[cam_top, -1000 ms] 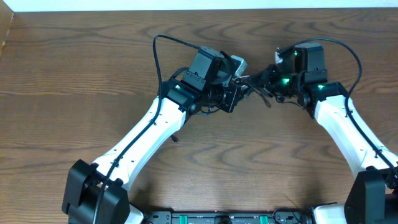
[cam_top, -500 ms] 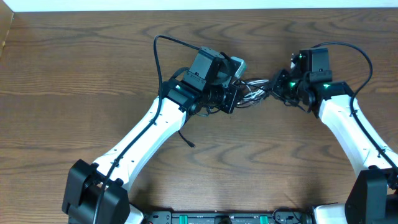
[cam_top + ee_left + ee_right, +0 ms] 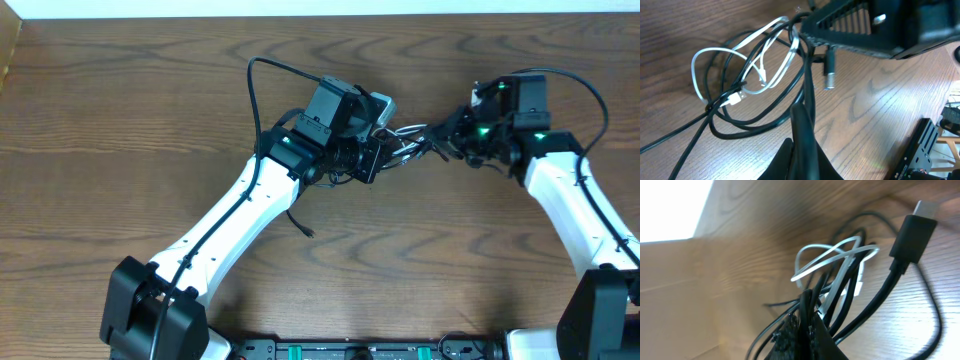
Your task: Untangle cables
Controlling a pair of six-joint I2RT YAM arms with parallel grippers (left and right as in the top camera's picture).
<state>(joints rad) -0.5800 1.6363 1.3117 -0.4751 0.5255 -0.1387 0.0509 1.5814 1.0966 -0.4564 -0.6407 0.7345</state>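
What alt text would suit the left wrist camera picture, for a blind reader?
A loose knot of thin black cords and one thin white cord, seen against a brown wooden table. The black left hand, shut, pinches a black strand from below; the black right hand looms above.

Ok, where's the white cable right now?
Overhead, the white cable is strung between the left pincer and right pincer, slightly right of centre; the left wrist view shows it looped among black cables.

Thin black cables [image 3: 807,85] and one shorter white cable [image 3: 712,48] hang tangled together in overlapping loops.
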